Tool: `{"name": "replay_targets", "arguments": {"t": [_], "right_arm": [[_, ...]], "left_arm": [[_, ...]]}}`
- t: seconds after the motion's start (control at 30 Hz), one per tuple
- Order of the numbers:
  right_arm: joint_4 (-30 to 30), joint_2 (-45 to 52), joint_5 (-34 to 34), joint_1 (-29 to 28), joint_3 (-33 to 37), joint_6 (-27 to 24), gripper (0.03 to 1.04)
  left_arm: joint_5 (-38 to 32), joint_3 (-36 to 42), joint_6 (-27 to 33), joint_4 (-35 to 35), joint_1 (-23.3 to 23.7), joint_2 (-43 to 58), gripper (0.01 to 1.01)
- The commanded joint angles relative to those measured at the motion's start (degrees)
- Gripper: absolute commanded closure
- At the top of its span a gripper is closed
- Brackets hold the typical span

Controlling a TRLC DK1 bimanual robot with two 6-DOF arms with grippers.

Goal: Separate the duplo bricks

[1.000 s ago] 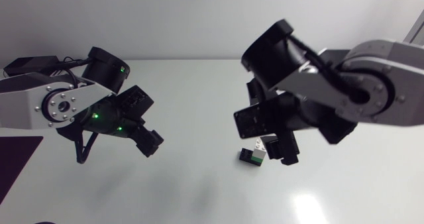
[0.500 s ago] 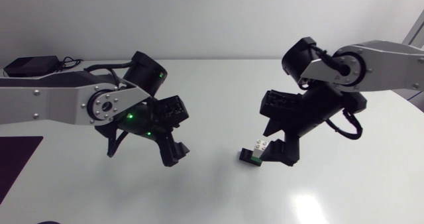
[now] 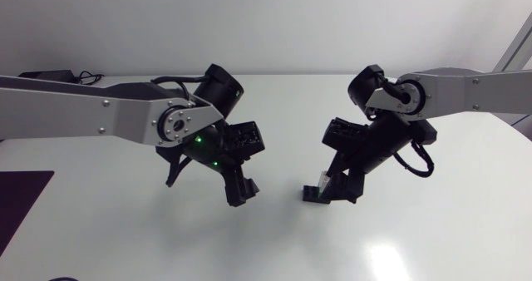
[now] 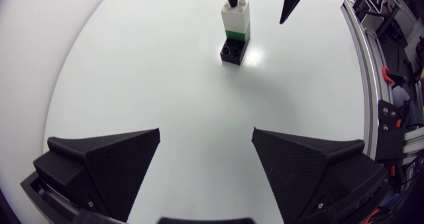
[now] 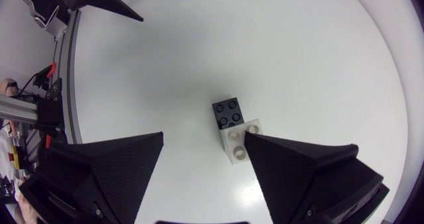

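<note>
The main risk is a lopsided grip. The right gripper point(image 5: 204, 136) is open, and the brick stack point(image 3: 317, 194) does not sit in the middle of its gap. The white brick point(image 5: 236, 144) on top lies right against, and partly under, one of its fingers point(image 5: 291, 164), while the other finger is well apart from it. If the fingers closed from here, the near one would probably push the stack across the smooth bench point(image 3: 416, 231) or tip it over instead of pinching it (nothing else holds the bricks in place). Whether that finger already touches the white brick cannot be told.

A second risk is a clash between the arms. The left gripper point(image 4: 205, 134) is also open, with nothing between its fingers, and it points down at bare table short of the stack, which stands well ahead of it and close under the right gripper's tips.

In the head view the stack stands a little right of centre in the lower half of the frame, between the two grippers and much closer to the right one. It has the white brick on top, a green brick point(image 4: 236, 34) beneath it, and a black brick point(image 5: 226, 112) at the base that juts out towards the left gripper. All three are joined.
</note>
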Motion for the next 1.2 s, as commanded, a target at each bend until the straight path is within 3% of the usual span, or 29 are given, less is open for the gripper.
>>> {"name": "replay_targets", "arguments": {"t": [0.0,0.4,0.57,0.8,1.17], "right_arm": [[-0.95,0.52,-0.36,-0.51,-0.56,1.14,0.19],[-3.32,-4.57,0.17,2.04,2.26,0.88,0.18],[-1.13,-3.34,1.84,-1.82,1.99,-5.27,0.18],[5.2,-2.11,3.95,-3.14,-2.67,-12.66,0.18],[8.63,2.02,4.3,-2.26,-4.69,-14.68,0.2]], "left_arm": [[0.98,1.62,1.96,-0.48,0.02,1.73,0.056],[1.33,2.24,2.57,-0.48,0.72,1.38,0.056],[1.69,2.59,3.36,-0.31,0.81,1.56,0.056],[2.3,3.47,3.54,3.56,-0.6,2.87,0.056],[2.3,6.46,3.71,4.26,-2.44,6.13,0.057]]}}
